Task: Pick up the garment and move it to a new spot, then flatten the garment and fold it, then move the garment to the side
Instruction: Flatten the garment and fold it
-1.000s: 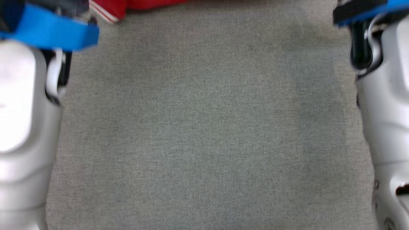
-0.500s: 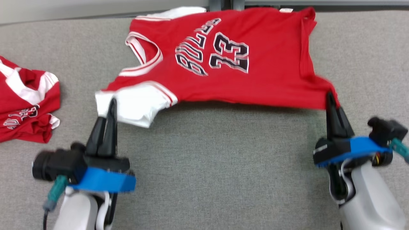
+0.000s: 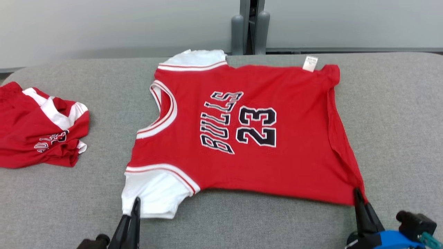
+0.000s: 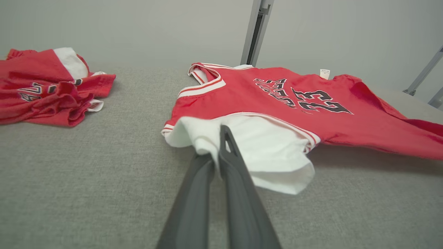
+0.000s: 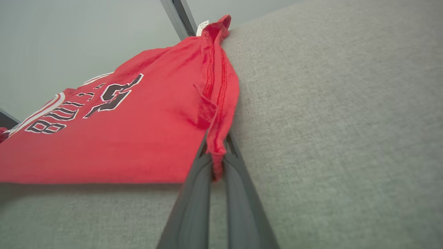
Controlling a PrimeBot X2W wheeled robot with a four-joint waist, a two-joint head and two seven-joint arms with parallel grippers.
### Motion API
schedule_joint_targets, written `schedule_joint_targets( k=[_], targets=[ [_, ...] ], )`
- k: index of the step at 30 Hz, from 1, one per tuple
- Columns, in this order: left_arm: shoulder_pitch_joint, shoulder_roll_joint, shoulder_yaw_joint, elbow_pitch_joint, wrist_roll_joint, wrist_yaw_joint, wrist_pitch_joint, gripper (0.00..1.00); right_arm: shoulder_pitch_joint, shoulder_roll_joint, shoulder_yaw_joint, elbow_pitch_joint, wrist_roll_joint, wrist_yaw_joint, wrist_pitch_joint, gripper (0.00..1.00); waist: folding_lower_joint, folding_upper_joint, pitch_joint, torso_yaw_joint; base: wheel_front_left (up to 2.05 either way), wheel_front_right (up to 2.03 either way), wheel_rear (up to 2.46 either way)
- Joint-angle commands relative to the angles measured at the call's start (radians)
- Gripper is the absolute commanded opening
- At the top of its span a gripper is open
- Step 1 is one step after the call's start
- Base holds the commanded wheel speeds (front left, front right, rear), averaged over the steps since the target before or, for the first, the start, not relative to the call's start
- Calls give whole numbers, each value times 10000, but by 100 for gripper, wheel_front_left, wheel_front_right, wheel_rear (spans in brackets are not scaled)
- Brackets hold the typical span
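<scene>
A red jersey [image 3: 242, 131] with white sleeves and "BULLS 23" in black lies spread across the grey surface [image 3: 242, 224], neck to the left. My left gripper [image 3: 136, 204] is shut on the near white sleeve [image 4: 263, 145], pinching its edge between the two fingers [image 4: 221, 159]. My right gripper [image 3: 356, 193] is shut on the near red hem corner [image 5: 216, 138], and the cloth is bunched between its fingers [image 5: 216, 162]. The near edge of the jersey [image 5: 104, 145] is lifted a little off the surface between the two grips.
A second red and white garment [image 3: 38, 128] lies crumpled at the far left [image 4: 48, 86]. A grey post [image 3: 250, 27] stands behind the surface's far edge, before a pale wall. Bare grey cloth lies to the right of the jersey.
The head camera has tilted up, so the whole picture shifted down and the jersey is in full view. Both grippers keep their hold on the sleeve and the hem corner.
</scene>
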Motion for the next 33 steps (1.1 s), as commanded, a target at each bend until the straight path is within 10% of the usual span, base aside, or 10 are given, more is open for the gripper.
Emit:
schedule_joint_targets(
  k=[1, 33],
  targets=[
    [292, -7, 123, 45, -63, -48, 4, 0, 430, 29, -93, -155, -49, -3, 89, 0, 3, 0, -223, 24, 0, 0, 0],
    [-1276, 302, -87, 996, 1005, -936, 4, 0, 622, 316, -310, -1609, -142, -4, 1810, 0, 3, 0, -214, -435, 0, 0, 0]
  ],
)
